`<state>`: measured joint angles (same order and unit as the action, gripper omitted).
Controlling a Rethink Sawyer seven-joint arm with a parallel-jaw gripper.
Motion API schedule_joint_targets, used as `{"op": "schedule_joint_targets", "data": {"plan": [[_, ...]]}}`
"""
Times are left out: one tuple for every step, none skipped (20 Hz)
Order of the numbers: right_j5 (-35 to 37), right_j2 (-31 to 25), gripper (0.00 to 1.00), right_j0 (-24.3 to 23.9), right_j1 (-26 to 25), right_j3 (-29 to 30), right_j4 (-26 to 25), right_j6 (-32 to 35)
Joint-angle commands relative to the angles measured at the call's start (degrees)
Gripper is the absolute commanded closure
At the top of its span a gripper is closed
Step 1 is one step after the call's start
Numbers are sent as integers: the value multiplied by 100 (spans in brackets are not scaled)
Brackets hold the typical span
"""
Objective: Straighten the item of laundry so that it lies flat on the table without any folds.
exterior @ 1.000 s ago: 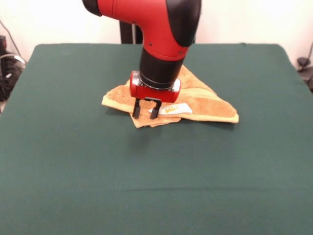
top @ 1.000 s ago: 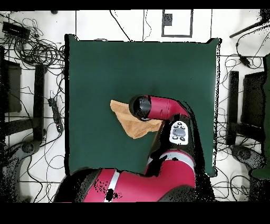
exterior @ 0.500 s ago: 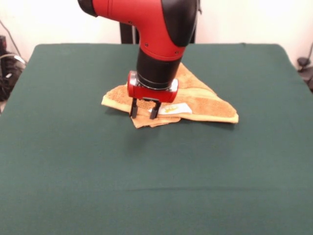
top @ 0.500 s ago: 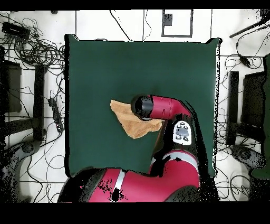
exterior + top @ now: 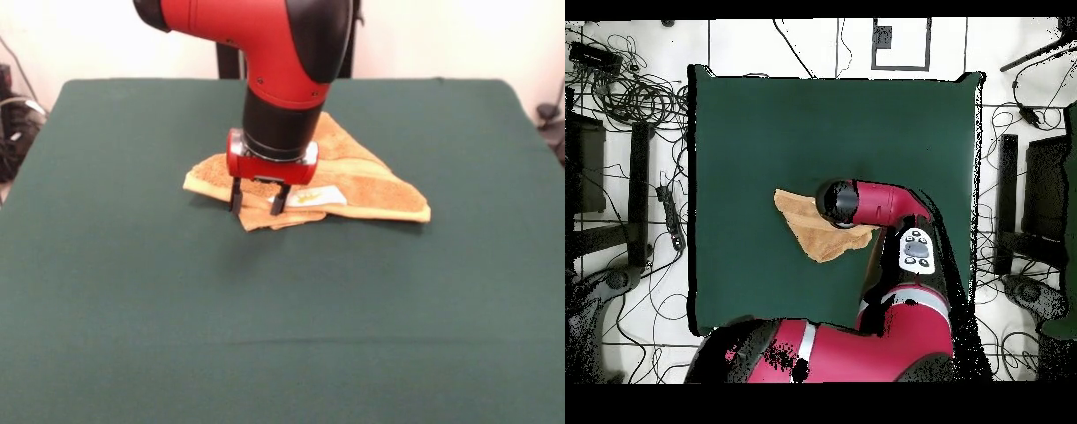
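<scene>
The pincer points straight down over the near left part of the towel, its two dark fingers spread with a clear gap between them and nothing held; whether the tips touch the cloth is hard to judge from the front view. The small orange-tan terry towel lies folded in a rough triangle, still bunched in layers and not flat. A paler yellowish woven band runs across its upper layer, and a white sewn-in label shows on the near edge, just beside the right-hand finger. A small folded flap of the towel juts toward the near side below the pincer. The towel sits a little beyond the middle of the large dark green felt-covered surface, well apart from every edge. In the overhead view the red and black arm covers the towel's right part, leaving its pointed left corner and lower edge showing. Around the surface that view shows a pale floor with tangled black cables.
</scene>
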<state>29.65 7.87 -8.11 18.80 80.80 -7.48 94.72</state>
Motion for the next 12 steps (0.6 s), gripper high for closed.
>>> {"op": "schedule_joint_targets", "data": {"plan": [[-75,-877,0,-154,-591,-97,-359,-230],[-52,-895,0,-173,-583,-87,-385,-237],[-21,-899,0,-179,-580,-97,-410,-245],[9,-904,0,-184,-578,-107,-435,-252],[40,-908,0,-189,-576,-117,-461,-259],[68,-906,0,-189,-588,-160,-489,-279],[52,-923,0,-204,-585,-161,-518,-284],[63,-941,0,-220,-586,-165,-534,-285],[75,-955,0,-231,-588,-169,-550,-283],[82,-981,0,-250,-592,-174,-561,-279],[76,-1024,0,-285,-591,-154,-556,-282],[31,-1027,0,-288,-593,-150,-585,-277]]}}
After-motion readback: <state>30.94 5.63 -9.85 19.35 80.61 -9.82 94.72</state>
